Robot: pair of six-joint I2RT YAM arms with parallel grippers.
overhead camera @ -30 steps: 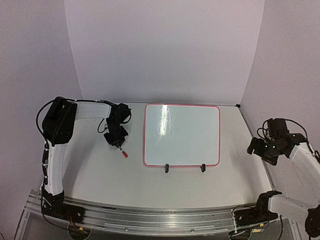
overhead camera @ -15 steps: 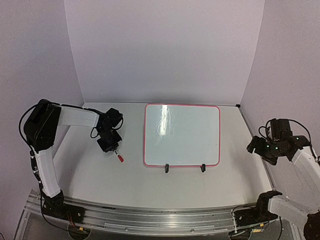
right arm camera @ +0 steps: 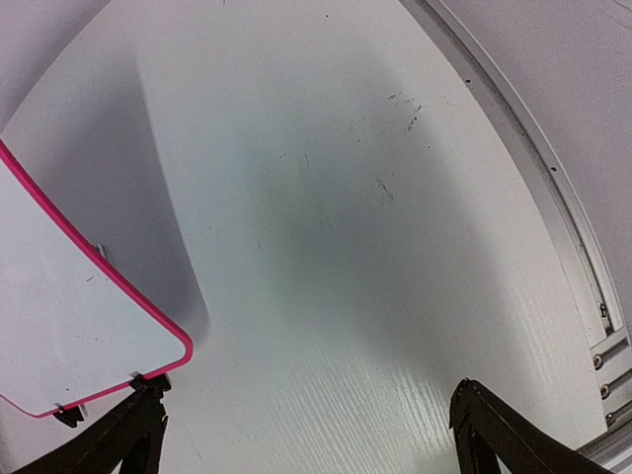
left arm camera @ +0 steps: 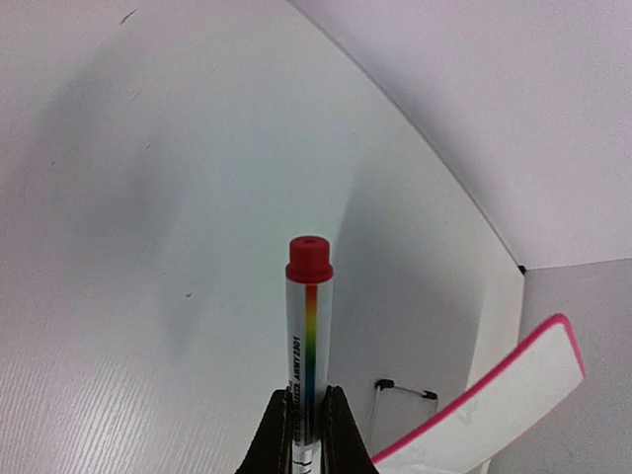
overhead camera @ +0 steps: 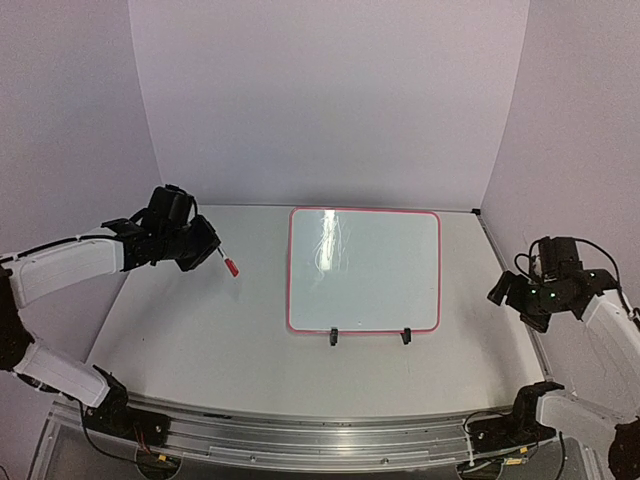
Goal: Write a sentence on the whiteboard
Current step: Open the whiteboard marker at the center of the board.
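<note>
The whiteboard (overhead camera: 365,270), glossy white in a red-pink frame, rests tilted at the table's centre. It carries only glare streaks; no sentence shows on it. My left gripper (overhead camera: 207,250) hovers left of the board, shut on a clear marker (overhead camera: 226,262) with a red cap. The left wrist view shows its fingers (left arm camera: 306,395) clamped on the marker's barrel (left arm camera: 308,326), which has a rainbow stripe, and the board's corner (left arm camera: 494,405) to the right. My right gripper (overhead camera: 500,293) stands open and empty right of the board. The right wrist view shows wide-spread fingers (right arm camera: 306,390) beside the board's corner (right arm camera: 69,326).
A wire stand with black feet (overhead camera: 370,335) props the board at its near edge and also appears behind the board (left arm camera: 405,391). A metal rail (overhead camera: 300,435) runs along the near table edge, another (right arm camera: 533,168) along the right side. Purple walls enclose the table.
My left gripper closed on the marker, lifted it off the table and swung back and to the left, away from the board. The right arm has barely moved.
</note>
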